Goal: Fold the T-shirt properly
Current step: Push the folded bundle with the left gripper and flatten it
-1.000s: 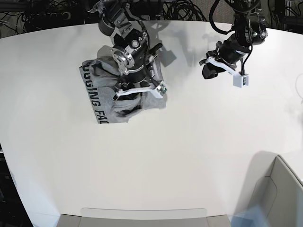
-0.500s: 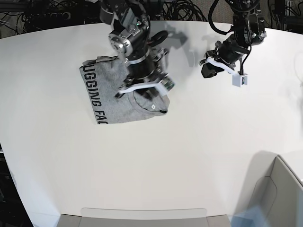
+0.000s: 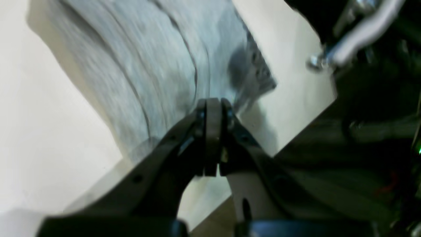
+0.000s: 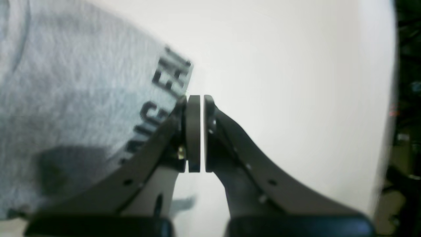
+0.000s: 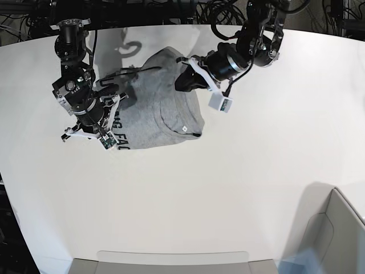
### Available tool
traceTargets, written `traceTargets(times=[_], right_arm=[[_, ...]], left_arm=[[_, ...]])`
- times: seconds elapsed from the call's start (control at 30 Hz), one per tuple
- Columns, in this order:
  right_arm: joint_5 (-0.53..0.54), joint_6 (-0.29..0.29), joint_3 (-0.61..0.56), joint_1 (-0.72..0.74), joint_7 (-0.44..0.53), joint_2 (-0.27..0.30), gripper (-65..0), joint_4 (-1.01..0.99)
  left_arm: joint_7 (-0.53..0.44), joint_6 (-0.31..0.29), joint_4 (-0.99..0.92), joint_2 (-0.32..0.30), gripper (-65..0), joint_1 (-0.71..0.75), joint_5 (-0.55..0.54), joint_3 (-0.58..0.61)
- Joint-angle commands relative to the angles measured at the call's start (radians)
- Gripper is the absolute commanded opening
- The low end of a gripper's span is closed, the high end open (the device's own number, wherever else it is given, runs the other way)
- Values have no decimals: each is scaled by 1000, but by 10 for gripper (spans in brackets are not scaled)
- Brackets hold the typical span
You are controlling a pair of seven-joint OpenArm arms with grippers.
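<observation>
The heather-grey T-shirt (image 5: 154,108) lies bunched on the white table, with black lettering (image 5: 116,123) along its left edge and a small white label (image 5: 185,128). My left gripper (image 5: 183,81) is at the shirt's upper right edge. In the left wrist view it (image 3: 213,102) is shut, and the shirt's (image 3: 148,65) folds run into its tips. My right gripper (image 5: 111,134) is at the lettered left edge. In the right wrist view it (image 4: 198,98) is shut beside the shirt (image 4: 65,98), with nothing seen between the pads.
A grey bin (image 5: 336,228) stands at the lower right corner, and a flat grey tray (image 5: 171,260) lies at the front edge. Cables hang behind the table's far edge (image 5: 188,11). Bare table (image 5: 239,182) lies right of and below the shirt.
My right arm has left the shirt's middle and swung to its left edge. My left arm has come in from the right to the shirt's upper right edge. The shirt's top now reaches farther back.
</observation>
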Motion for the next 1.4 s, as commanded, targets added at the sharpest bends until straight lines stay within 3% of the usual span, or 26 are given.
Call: traceTargets(times=[0.0,0.1,0.27,0.5,0.6,0.8,0.9,1.0,1.1,1.3,1.37], right_arm=[[12,0,0,21,19,36,-641,-14],[81,0,-3,50,21,74,-641,-97],[103,0,-3,87,21,79,-641,-189],[100,2,-57,76,13,82,-641,-198],[100,2,-77,37,13,82,-641,-191],[100,4,-186,-102,4,83,-641,-99],[100,4,-295,-164,-27,83,-641,-5],[101,2,-322,-205,-30,77,-642,90],[101,0,-282,-214,-30,74,-642,165],[108,0,-94,-196,-30,72,-642,193],[109,0,-32,-191,-30,60,-642,173]], left_arm=[[-13,-5,18,4,-650,-6,17,24],[-13,-5,14,4,-650,-20,131,105],[-13,-5,-41,4,-650,-85,255,233],[48,-5,-256,-4,-650,-261,289,431],[47,-4,-336,-4,-650,-303,289,457],[34,0,-370,-54,-650,-312,294,273],[-64,1,-410,-53,-650,-312,310,79],[-173,1,-427,-25,-650,-312,310,-76],[-200,1,-384,-10,-650,-310,309,-149],[-208,1,-250,-7,-650,-252,306,-154],[-211,1,-232,21,-650,-244,306,-154]])
